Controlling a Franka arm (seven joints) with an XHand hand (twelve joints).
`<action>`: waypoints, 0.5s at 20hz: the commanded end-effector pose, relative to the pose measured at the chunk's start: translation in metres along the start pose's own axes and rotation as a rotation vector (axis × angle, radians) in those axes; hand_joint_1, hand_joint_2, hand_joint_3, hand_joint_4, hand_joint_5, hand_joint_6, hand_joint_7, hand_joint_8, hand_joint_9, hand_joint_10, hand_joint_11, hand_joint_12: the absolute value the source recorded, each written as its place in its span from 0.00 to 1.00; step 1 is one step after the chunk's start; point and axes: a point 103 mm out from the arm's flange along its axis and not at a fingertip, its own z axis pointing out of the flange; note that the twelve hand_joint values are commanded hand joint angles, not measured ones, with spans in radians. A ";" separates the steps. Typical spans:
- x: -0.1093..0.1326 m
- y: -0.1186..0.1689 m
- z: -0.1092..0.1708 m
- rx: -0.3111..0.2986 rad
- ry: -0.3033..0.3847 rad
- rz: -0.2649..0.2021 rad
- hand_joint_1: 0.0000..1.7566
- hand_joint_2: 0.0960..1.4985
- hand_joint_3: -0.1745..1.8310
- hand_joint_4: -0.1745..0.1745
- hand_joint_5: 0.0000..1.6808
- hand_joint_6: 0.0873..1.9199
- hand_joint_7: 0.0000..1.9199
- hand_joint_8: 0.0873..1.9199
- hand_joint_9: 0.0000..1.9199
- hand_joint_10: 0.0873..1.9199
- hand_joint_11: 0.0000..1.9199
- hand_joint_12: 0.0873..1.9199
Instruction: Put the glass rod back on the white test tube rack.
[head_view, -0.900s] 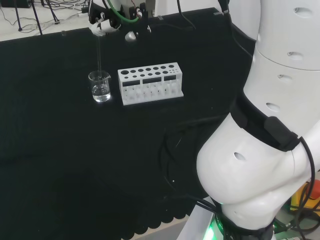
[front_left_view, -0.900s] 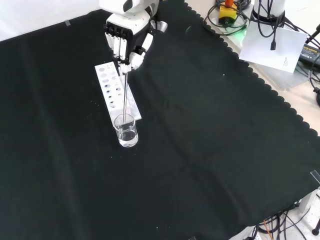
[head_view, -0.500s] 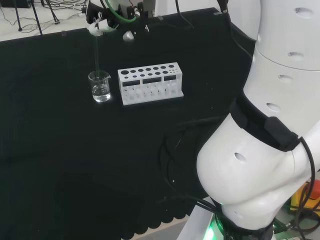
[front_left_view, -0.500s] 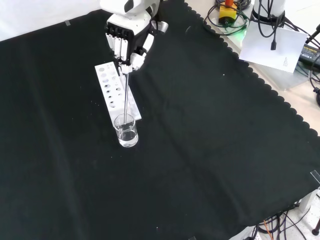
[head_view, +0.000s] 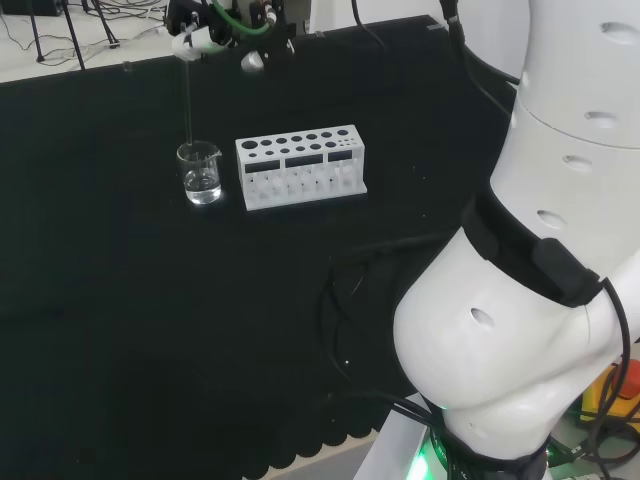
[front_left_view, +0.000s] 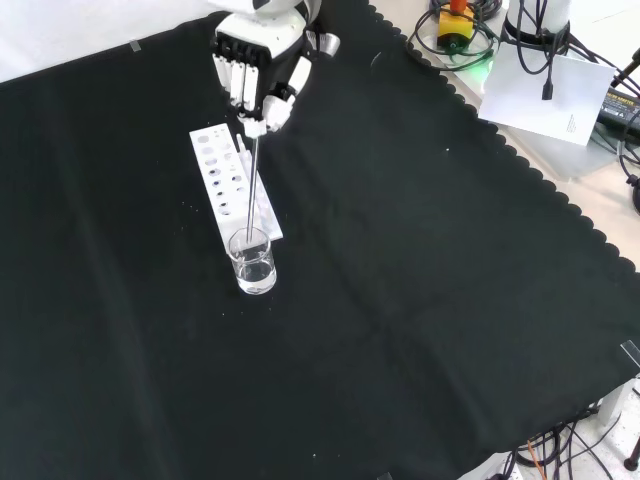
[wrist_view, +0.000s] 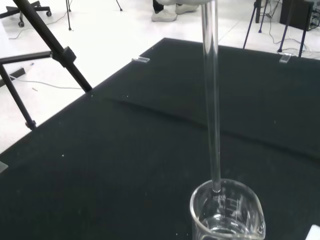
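The fingers (front_left_view: 254, 112) pinch the glass rod (front_left_view: 250, 180) at its top, and the hand (front_left_view: 258, 70) has risen since a moment ago. The rod's tip now seems level with the beaker (front_left_view: 252, 261) rim, nearly free to carry to the white test tube rack (head_view: 300, 165).

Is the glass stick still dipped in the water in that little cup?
No, out of the water. In the wrist view the stick's tip hangs at the cup's rim, above the liquid. The hand pinches its top.

The robot hand (front_left_view: 256, 75) has risen toward 12 o'clock in the front view, lifting the glass rod (front_left_view: 251, 185). The rod's lower tip now sits at the rim of the beaker (front_left_view: 253, 262), higher than before.
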 end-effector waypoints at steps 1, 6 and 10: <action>-0.001 -0.006 -0.028 -0.014 -0.005 0.009 0.75 0.71 0.00 0.00 0.79 0.04 0.63 0.48 0.85 0.34 0.85 0.30; -0.016 -0.018 -0.037 -0.016 -0.014 0.049 0.75 0.71 0.00 0.00 0.79 0.04 0.63 0.47 0.85 0.34 0.85 0.30; -0.039 -0.030 -0.039 -0.022 -0.014 0.100 0.75 0.71 0.00 0.00 0.79 0.04 0.63 0.47 0.85 0.34 0.85 0.30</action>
